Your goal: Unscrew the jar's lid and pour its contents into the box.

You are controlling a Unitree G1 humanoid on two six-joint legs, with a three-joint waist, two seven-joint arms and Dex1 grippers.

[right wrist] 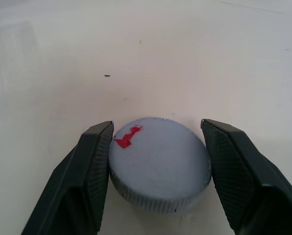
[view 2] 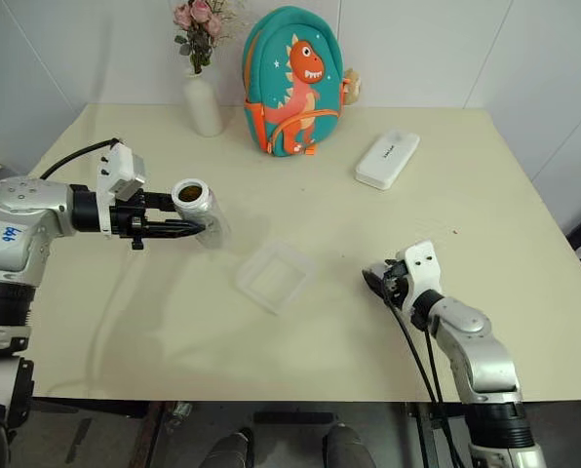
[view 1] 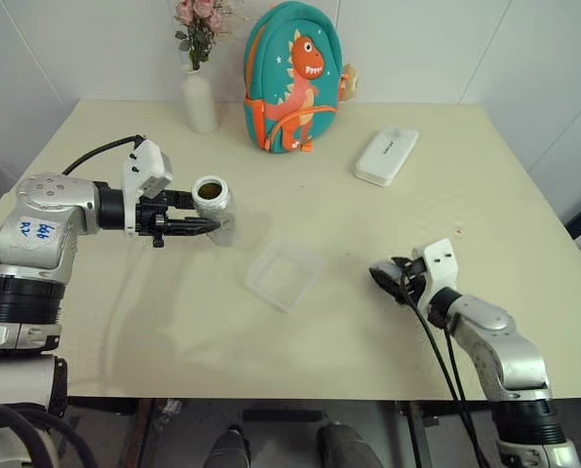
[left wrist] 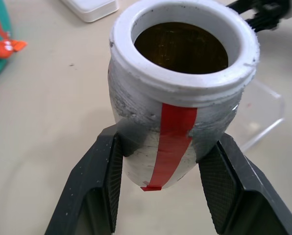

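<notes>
My left gripper (view 1: 201, 225) is shut on the jar (view 1: 213, 201), holding it above the table to the left of the box (view 1: 286, 276). In the left wrist view the two black fingers (left wrist: 99, 171) clamp the jar's silvery body (left wrist: 136, 105) on both sides of its red strip. The jar's white mouth is uncovered, and brown contents (left wrist: 180, 46) show inside. The clear box is empty. At the front right, the grey lid (right wrist: 158, 169) with its red mark lies flat on the table. My right gripper (right wrist: 158, 124) is closed on it, with a finger touching it on each side.
A white vase (view 1: 200, 97) with flowers and a teal dinosaur backpack (view 1: 292, 83) stand at the back of the table. A white oblong case (view 1: 386, 156) lies to the back right. The cream table (view 1: 174, 331) is bare around the box.
</notes>
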